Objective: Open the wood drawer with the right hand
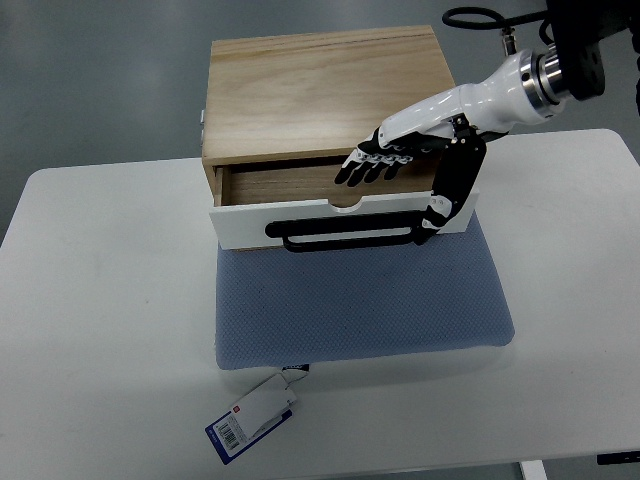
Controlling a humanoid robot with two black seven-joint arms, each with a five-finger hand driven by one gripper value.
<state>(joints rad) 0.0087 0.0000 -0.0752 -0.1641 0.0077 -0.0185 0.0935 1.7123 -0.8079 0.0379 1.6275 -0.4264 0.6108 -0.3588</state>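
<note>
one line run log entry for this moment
right hand: open, thumb at black handle | light wooden drawer box: white-fronted drawer partly open | left: unseen

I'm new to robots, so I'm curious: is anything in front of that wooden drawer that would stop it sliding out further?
Nothing visible blocks it. The white-fronted wooden drawer is partly open, and ahead lies only the flat blue mat. The right hand is already at it, thumb by the black handle.

drawer box [325, 90]: light wood | drawer front [340, 222]: white, black handle [345, 236] | mat [360, 305]: blue, dotted | table [110, 300]: white
</note>
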